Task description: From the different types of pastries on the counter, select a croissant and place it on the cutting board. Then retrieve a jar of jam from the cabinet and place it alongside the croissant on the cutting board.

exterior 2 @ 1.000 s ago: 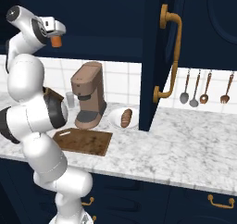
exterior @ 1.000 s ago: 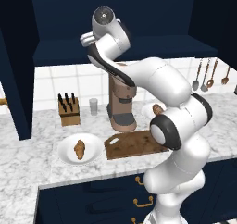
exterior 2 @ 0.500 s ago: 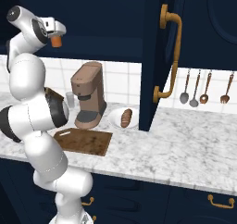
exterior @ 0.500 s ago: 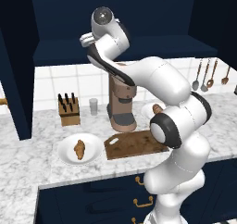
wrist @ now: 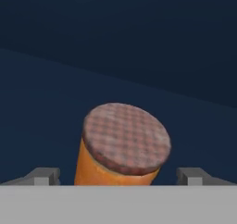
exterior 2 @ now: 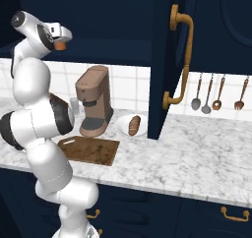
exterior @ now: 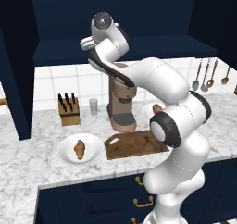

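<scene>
An orange jar of jam (wrist: 121, 153) with a reddish-brown checked lid stands on the dark shelf of the navy cabinet (exterior: 139, 15). My gripper (wrist: 119, 176) is open. One fingertip sits on either side of the jar, each with a gap to its wall. From the right base view the jar (exterior 2: 59, 46) shows just under the raised hand. The golden-tan croissant (exterior: 79, 149) lies on a white plate (exterior: 62, 150) on the counter (exterior: 28, 165), left of the dark wooden cutting board (exterior: 134, 144), which is bare. A reddish-brown loaf (exterior 2: 133, 125) rests on another plate.
A brown coffee machine (exterior: 122, 102) stands behind the board under my arm. A knife block (exterior: 68, 111) and a grey cup (exterior: 94, 106) are at the back left. The open cabinet door (exterior 2: 167, 45) with its brass handle hangs to the right, and utensils (exterior 2: 216, 92) hang on the wall.
</scene>
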Controlling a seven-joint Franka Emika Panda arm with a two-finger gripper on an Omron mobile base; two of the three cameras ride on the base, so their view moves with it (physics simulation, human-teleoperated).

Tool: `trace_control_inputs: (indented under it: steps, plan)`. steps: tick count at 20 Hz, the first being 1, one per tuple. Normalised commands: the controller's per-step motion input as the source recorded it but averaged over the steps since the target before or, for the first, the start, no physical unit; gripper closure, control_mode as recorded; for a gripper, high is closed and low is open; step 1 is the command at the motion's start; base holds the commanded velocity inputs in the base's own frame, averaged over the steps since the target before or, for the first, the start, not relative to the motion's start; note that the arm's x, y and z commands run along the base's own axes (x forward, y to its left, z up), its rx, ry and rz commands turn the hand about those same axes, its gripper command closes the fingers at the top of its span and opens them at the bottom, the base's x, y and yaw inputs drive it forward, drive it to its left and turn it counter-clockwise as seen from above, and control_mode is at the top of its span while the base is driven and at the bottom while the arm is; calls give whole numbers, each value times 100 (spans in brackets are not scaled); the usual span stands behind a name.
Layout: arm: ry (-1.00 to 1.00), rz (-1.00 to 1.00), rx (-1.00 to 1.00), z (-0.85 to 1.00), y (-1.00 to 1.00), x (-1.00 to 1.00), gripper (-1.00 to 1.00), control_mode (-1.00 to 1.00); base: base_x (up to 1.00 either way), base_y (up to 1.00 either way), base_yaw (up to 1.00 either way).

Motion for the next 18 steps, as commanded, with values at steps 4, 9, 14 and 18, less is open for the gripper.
trace_control_inputs:
  steps: [4, 9, 14, 18]
  plan:
    - [0, 0, 0, -7, 0, 24, -100, -100, 0, 0, 0]
    - [0, 0, 0, 0, 0, 11, 100, -100, 0, 0, 0]
    - [0, 0, 0, 0, 0, 0, 100, -100, 0, 0, 0]
    - [-2, 0, 4, 8, 0, -14, 100, -100, 0, 0, 0]
